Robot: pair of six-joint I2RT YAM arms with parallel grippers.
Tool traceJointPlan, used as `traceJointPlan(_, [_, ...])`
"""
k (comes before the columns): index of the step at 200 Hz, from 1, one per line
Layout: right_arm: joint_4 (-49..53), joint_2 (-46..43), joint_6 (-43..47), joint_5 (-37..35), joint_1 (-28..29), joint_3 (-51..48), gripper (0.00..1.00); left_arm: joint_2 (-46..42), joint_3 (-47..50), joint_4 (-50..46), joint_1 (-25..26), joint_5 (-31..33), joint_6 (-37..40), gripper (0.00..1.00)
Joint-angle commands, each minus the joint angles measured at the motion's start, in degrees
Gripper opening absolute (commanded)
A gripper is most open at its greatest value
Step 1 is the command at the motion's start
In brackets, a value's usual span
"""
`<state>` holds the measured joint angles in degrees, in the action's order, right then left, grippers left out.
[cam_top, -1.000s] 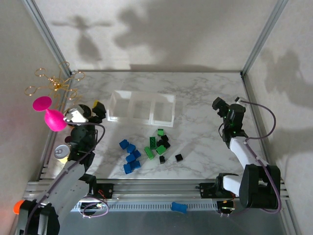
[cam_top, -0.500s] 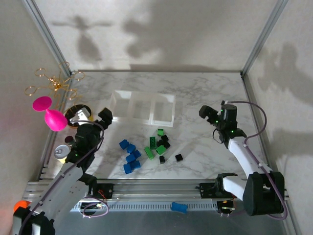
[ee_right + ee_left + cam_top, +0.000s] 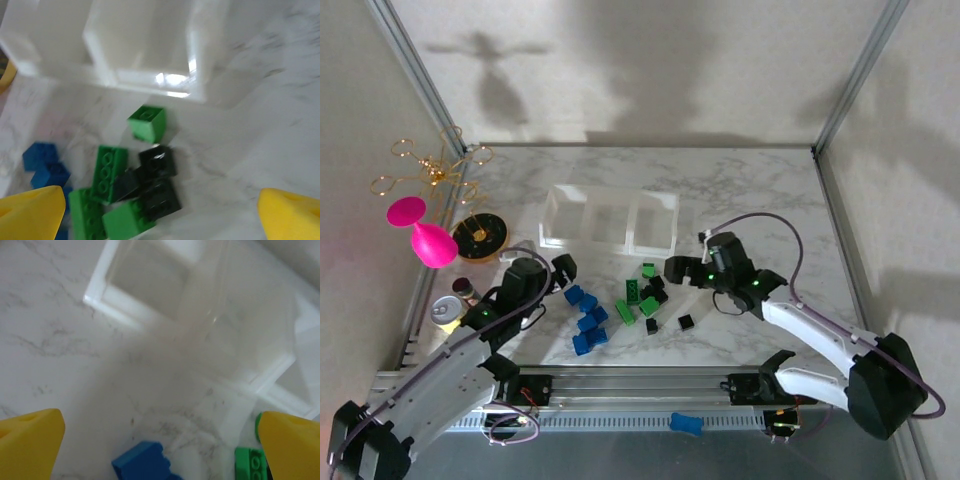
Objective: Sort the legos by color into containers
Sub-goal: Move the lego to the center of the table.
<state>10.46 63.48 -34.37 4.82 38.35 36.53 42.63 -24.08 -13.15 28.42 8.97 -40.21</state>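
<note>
Marble tabletop (image 3: 750,190) carries loose legos (image 3: 632,291) near the clear containers (image 3: 632,220).

Bright, soft wall shadows, blurred wrist views

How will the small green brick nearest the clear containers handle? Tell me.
The small green square plastic brick looks rigid and boxy, so it probably won't flex or roll. Lying flat on the marble tabletop, it would likely slide if pushed.

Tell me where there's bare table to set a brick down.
Bare marble table lies behind the containers and along the right edge. Crowded: the legos in front of the containers, between the left gripper and right gripper.
</note>
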Motion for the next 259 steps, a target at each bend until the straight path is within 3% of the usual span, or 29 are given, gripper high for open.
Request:
traceJointPlan(1, [0.9, 1.4, -3.4, -1.4, 6.1, 3.0, 0.99, 1.9, -2.3, -6.4, 3.6, 3.6, -2.0, 0.97])
traceJointPlan(30, [-0.1, 2.7, -6.3, -4.1, 13.3, 3.6, 0.99, 6.2, -4.1, -10.6, 8.1, 6.2, -3.9, 0.94])
traceJointPlan(75, [-1.8, 4.5, -8.2, -6.4, 19.0, 3.7, 0.99, 15.4, -7.2, -14.4, 13.2, 9.8, -5.0, 0.88])
traceJointPlan(126, [-2.6, 6.5, -8.8, -6.8, 19.5, 4.7, 0.99, 21.0, -9.0, -17.7, 14.3, 13.7, -7.0, 0.84])
traceJointPlan(192, [-1.7, 6.2, -8.7, -8.1, 19.8, 4.6, 0.99, 26.2, -8.5, -15.1, 14.3, 10.0, -4.5, 0.83])
traceJointPlan(259, [-1.8, 7.0, -8.7, -8.6, 19.8, 4.7, 0.99, 31.1, -9.5, -11.0, 13.2, 11.3, -2.8, 0.82])
